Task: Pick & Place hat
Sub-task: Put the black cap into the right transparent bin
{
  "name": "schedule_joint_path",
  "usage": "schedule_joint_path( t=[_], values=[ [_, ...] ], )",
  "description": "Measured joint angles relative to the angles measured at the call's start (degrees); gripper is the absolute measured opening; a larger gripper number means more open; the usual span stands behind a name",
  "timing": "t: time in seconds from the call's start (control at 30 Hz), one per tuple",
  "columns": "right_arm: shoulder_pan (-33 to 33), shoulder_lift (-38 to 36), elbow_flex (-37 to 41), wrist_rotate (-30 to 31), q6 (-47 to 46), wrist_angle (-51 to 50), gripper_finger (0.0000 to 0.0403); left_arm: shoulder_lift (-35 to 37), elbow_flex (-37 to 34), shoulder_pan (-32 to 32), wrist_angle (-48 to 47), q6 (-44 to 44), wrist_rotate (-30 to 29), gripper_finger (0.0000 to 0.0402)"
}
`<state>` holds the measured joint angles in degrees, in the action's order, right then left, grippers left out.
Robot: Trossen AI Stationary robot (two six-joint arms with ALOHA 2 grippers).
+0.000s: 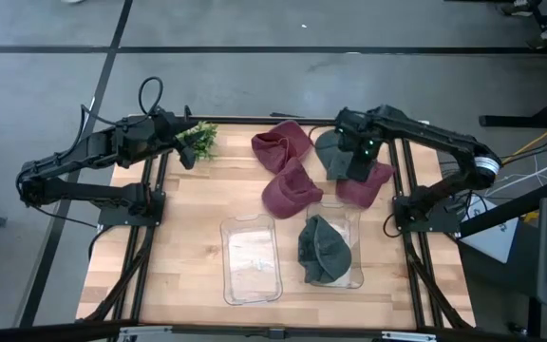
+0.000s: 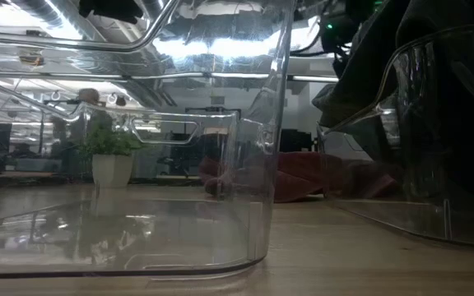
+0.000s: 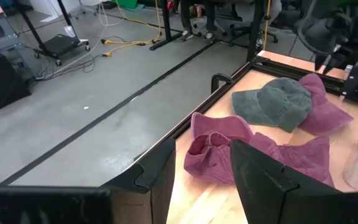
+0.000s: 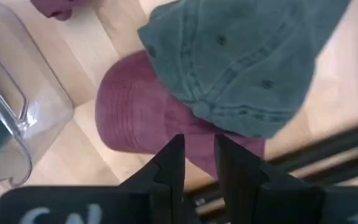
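Note:
A grey-green hat (image 1: 330,150) lies at the table's far right, its crown resting partly on a maroon hat (image 1: 373,185). My right gripper (image 1: 357,171) hangs over these two, pointing down. In its wrist view the fingers (image 4: 199,146) stand slightly apart, empty, above the maroon hat (image 4: 135,118) beside the green hat's edge (image 4: 247,62). Two more maroon hats (image 1: 283,144) (image 1: 291,188) lie mid-table. Another green hat (image 1: 323,249) sits in the right clear bin (image 1: 357,249). My left gripper (image 1: 186,150) waits open at the far left, holding nothing.
An empty clear bin (image 1: 228,258) stands beside the right one near the front edge. A small potted plant (image 1: 200,138) stands at the far left by my left gripper. Black frame rails (image 1: 408,190) run along both table sides.

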<state>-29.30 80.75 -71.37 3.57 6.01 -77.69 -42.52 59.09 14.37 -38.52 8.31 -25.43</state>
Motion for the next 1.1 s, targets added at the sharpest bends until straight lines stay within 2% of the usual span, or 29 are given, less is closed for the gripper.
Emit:
schedule_joint_path(
  t=[0.27,0.67,0.87,1.1],
  values=[
    [0.0,-4.1,9.6,-3.8,3.1,14.8,0.0097,0.0,0.0,0.0,0.0,0.6,-0.4,0.0148],
    [0.0,-4.2,18.5,-3.3,5.4,21.7,0.0189,0.0,0.0,0.0,-0.2,1.0,-0.5,0.0148],
    [0.0,-4.2,19.1,-3.6,5.8,26.3,0.0193,0.0,0.0,0.0,-0.3,1.5,-0.5,0.0148],
    [0.4,-4.0,19.1,-4.6,9.3,26.0,0.0189,0.0,0.0,0.0,-0.3,1.5,-0.5,0.0148]
  ],
)
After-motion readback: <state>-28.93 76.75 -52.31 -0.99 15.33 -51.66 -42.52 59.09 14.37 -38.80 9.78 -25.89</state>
